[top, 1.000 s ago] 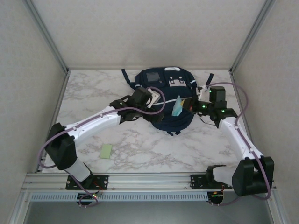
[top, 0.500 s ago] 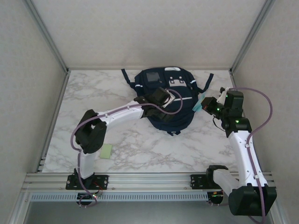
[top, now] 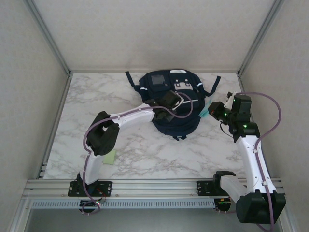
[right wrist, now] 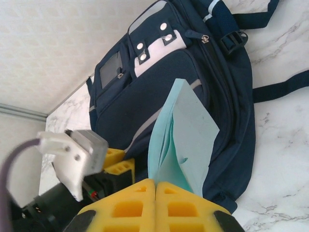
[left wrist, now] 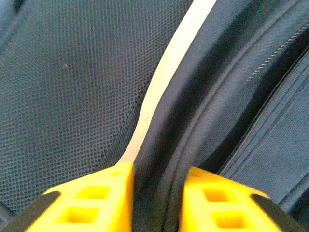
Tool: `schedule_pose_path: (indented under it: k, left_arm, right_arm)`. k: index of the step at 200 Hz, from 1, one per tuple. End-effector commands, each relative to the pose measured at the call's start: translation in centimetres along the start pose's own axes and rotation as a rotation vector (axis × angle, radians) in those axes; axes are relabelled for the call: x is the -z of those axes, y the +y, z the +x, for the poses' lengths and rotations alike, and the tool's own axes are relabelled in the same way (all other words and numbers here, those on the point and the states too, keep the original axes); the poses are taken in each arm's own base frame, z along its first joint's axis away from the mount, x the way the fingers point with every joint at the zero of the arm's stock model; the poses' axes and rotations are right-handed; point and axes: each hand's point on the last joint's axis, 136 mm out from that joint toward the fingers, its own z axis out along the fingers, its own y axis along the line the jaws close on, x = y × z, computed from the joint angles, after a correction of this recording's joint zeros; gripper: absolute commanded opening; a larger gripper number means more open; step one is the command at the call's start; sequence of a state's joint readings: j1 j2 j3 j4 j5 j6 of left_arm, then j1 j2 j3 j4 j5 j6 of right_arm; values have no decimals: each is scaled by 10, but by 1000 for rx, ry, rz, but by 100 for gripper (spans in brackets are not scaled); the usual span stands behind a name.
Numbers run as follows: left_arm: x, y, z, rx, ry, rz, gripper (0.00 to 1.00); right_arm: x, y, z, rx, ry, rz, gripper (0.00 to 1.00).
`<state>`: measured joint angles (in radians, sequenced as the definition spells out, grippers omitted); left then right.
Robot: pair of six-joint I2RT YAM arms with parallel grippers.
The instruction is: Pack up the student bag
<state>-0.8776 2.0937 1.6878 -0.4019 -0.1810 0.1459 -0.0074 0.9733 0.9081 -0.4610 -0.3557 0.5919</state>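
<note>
Left pincer (left wrist: 157, 181) is nipped onto a ridge of cloth beside the white stripe (left wrist: 164, 82) of the student bag (top: 176, 124), which lies flat at the far middle of the table (top: 96, 96). It looks soft and floppy, light but shapeless, so I'd grip a seam or zip edge. Right pincer (right wrist: 155, 186), clenched on a teal paper pad (right wrist: 186, 130), hovers just off the bag's right side.

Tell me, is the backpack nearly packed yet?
Not nearly; nothing visibly packed. In hand: the left gripper pinches a fold of the student bag, and the right gripper, shut, holds a turquoise notepad beside it. Left: get that inside, then the green pad lying on the table.
</note>
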Motion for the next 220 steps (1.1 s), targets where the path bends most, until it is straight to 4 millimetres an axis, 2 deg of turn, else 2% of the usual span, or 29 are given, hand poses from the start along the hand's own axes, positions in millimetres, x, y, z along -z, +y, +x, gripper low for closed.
schedule_pose_path:
  k: [1, 30, 60, 92, 130, 152, 180, 197, 220]
  left_arm:
    - [28, 15, -28, 131, -56, 61, 0]
    - [40, 31, -42, 296, -48, 154, 0]
    - [50, 46, -65, 472, -80, 270, 0]
    - [54, 42, -88, 479, -125, 334, 0]
    - [53, 38, -94, 515, -122, 362, 0]
    - [55, 38, -95, 537, -126, 367, 0]
    - [59, 40, -96, 551, -139, 364, 0]
    - [61, 41, -98, 560, -146, 366, 0]
    - [69, 42, -102, 566, -161, 372, 0]
  right_arm:
    - [0, -4, 5, -30, -1, -5, 0]
    - [-14, 7, 9, -105, 17, -128, 0]
    - [-36, 18, 10, -224, 29, -270, 0]
    - [-55, 29, 8, -283, 24, -336, 0]
    - [-78, 48, 8, -308, 13, -386, 0]
    - [-94, 48, 9, -343, 13, -378, 0]
    - [-101, 59, 7, -361, 31, -427, 0]
    - [-105, 53, 12, -359, 48, -389, 0]
    - [-119, 26, 29, -393, 84, -280, 0]
